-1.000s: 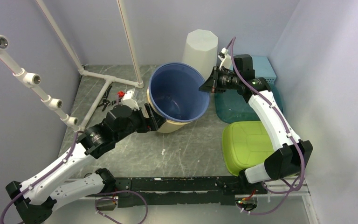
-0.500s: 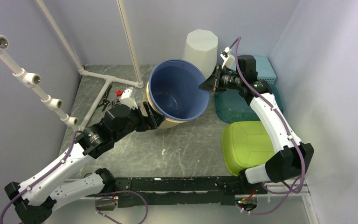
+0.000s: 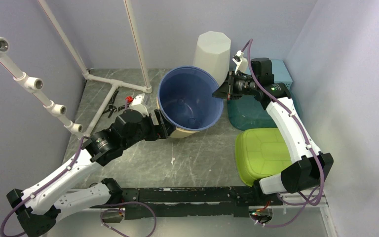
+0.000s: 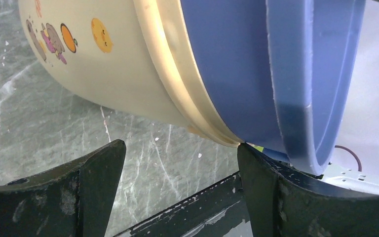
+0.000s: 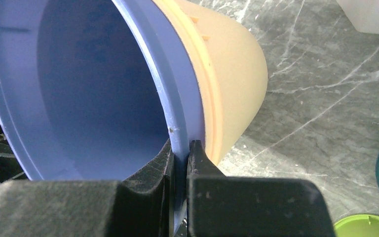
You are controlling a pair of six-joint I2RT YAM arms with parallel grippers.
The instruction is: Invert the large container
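Right gripper (image 5: 181, 148) astride large container (image 5: 79, 89) rim

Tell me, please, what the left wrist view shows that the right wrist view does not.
Only the left wrist view shows the cartoon pictures on the large container's cream wall, with the left gripper open beside it. Only the right wrist view shows the right gripper shut on the container's blue rim. Both show the cream wall, blue rim and grey table.
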